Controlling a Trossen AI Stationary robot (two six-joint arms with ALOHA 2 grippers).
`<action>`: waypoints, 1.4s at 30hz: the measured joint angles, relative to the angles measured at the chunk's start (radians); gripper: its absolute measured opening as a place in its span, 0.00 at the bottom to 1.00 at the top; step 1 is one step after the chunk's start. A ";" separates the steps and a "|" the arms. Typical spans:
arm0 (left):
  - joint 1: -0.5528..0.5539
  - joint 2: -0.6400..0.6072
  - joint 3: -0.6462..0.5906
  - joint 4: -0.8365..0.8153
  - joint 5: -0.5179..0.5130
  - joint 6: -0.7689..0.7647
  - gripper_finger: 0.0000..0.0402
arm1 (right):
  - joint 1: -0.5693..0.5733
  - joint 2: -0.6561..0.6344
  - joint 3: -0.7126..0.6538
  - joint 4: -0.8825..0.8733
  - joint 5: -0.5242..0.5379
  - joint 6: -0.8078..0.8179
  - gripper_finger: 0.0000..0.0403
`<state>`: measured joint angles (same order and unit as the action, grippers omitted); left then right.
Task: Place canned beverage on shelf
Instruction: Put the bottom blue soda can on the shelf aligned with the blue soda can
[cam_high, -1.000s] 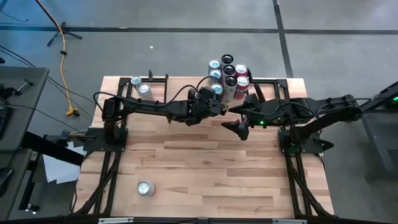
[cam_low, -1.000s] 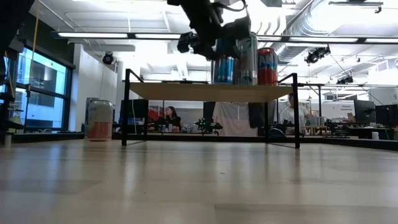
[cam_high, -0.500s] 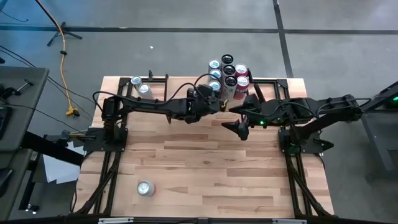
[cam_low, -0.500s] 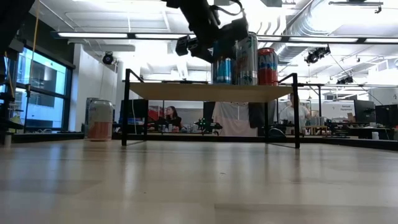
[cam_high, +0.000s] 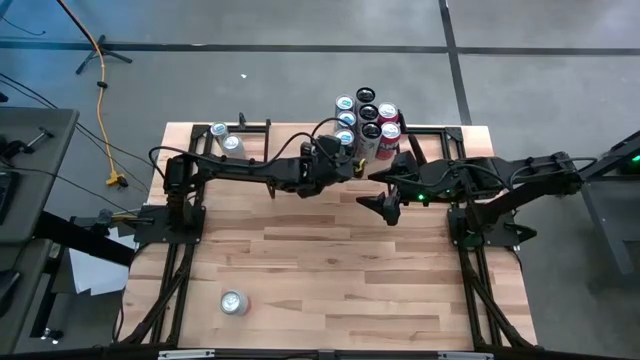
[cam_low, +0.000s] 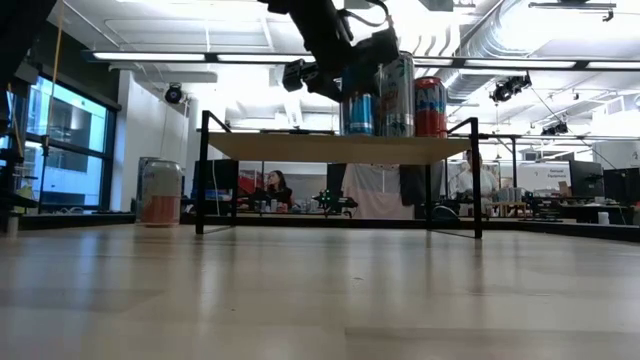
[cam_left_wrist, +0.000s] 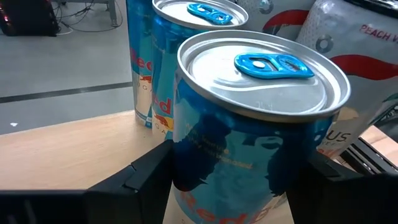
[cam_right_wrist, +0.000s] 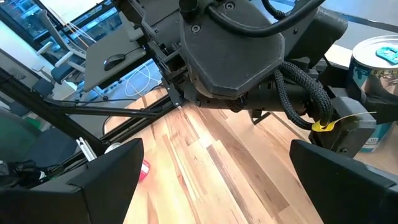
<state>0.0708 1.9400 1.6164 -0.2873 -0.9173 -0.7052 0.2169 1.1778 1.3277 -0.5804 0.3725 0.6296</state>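
One blue can (cam_left_wrist: 249, 124) stands on the shelf (cam_low: 300, 148) at 12 o'clock on the counter (cam_high: 330, 280), close to the other cans (cam_high: 367, 112). The left jaws sit on both sides of it, and I cannot tell if they pinch it. The right jaws wait at its 4 o'clock, spread and empty. To do this well, the left jaws should open wide first, then slide back slowly toward 8 o'clock so no can tips.

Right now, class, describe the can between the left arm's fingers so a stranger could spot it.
Find the low wood-topped shelf at the table's far edge, with cans clustered at its right end. The blue aluminium can stands at the cluster's near-left corner, alone between the left end effector's dark fingers.
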 joint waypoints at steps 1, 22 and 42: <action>0.001 0.000 0.000 0.000 0.006 0.000 0.54 | 0.000 0.000 0.000 0.000 0.000 0.000 0.97; 0.033 -0.001 0.000 0.003 0.094 0.063 0.54 | 0.000 0.000 0.000 0.000 -0.002 -0.001 0.97; 0.033 -0.002 0.000 -0.004 0.107 0.108 0.79 | 0.000 0.000 -0.001 0.000 -0.001 -0.001 0.97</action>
<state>0.1043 1.9385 1.6165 -0.2911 -0.8104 -0.5971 0.2169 1.1782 1.3270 -0.5808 0.3714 0.6284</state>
